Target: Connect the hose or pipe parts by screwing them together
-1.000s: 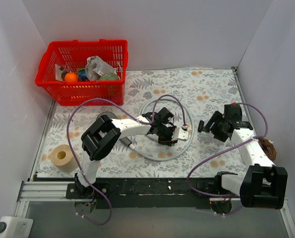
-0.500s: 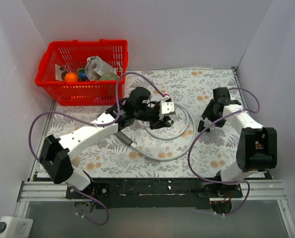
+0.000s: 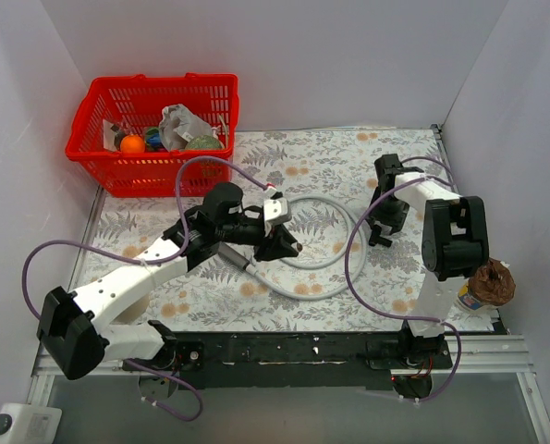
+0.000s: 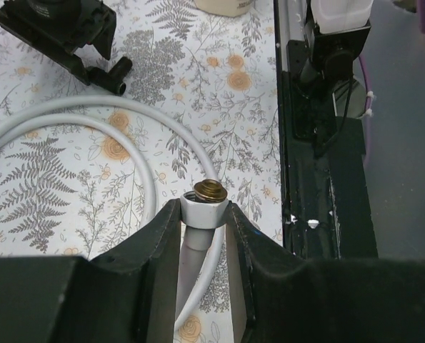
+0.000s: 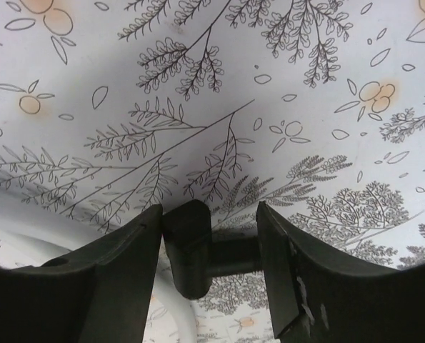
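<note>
The whitish-grey hose [image 3: 335,264] lies in a coil on the floral mat. My left gripper [image 3: 281,244] is shut on the hose's end nut [image 4: 202,213], which shows a brass insert and is lifted off the mat. The rest of the hose [image 4: 69,107] curves away behind it. The shower head's slim handle [image 3: 238,260] pokes out under my left arm, and its round face is hidden. My right gripper [image 3: 380,229] hangs low over the mat at the right. A small black T-shaped piece [image 5: 191,246] sits between its open jaws, which stand close on both sides.
A red basket [image 3: 154,139] with mixed items stands at the back left. A brown object [image 3: 490,282] sits at the mat's right edge beside the right arm. Purple cables [image 3: 358,268] loop over the mat. White walls enclose three sides, and a black rail [image 3: 311,356] runs along the near edge.
My left arm has lifted the hose end high above the mat. My right gripper has shifted left and back over the black piece, its jaws narrowing.
</note>
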